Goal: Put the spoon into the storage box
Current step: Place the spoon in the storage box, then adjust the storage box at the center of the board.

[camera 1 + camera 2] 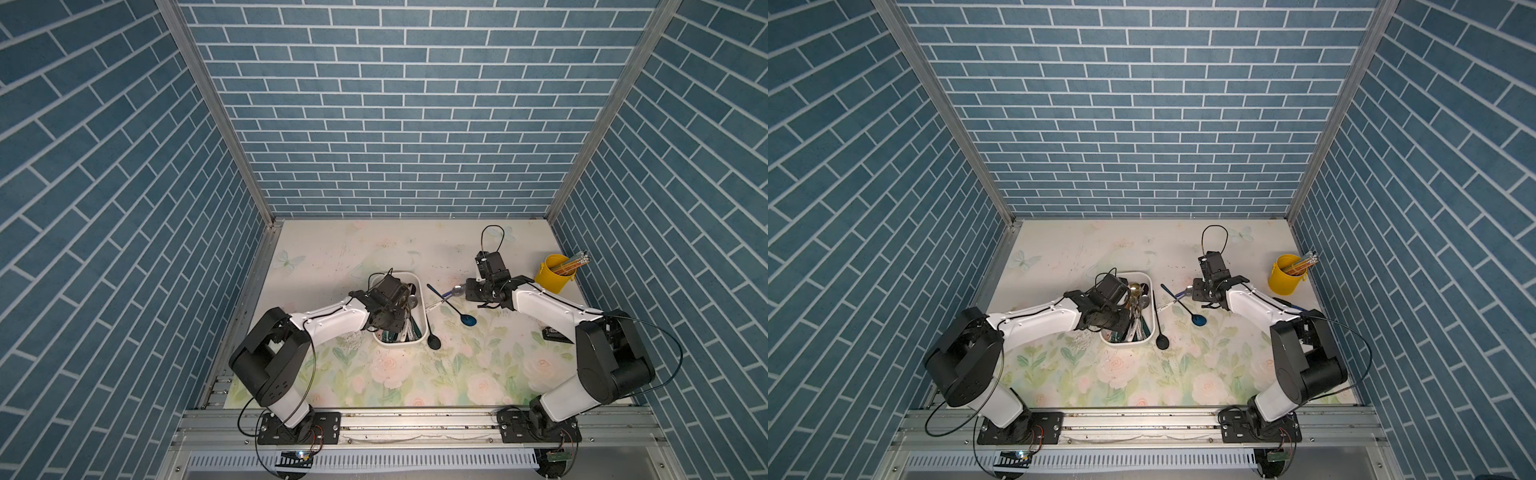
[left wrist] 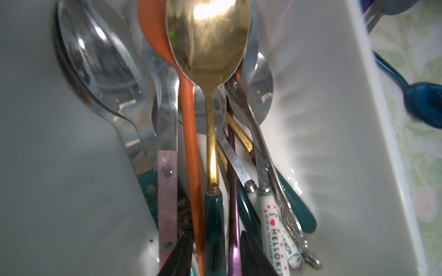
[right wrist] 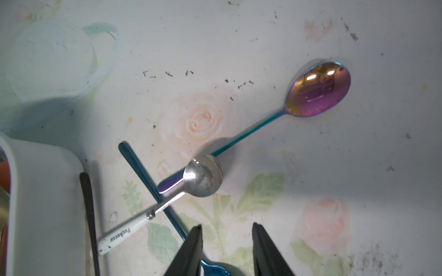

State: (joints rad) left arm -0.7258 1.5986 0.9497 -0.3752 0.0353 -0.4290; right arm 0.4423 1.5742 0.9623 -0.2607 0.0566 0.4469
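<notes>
Left gripper (image 2: 216, 239) apart over storage box (image 3: 45, 191). Right gripper (image 3: 227, 225) apart, empty — I judge it nearer: blue spoon (image 3: 137, 166) lies on surface (image 3: 263, 47) beside the box, handle boxward, bowl beneath this gripper.

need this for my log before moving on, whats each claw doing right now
Left claw: open, over the storage box.
Right claw: open and empty, above the blue spoon.
</notes>
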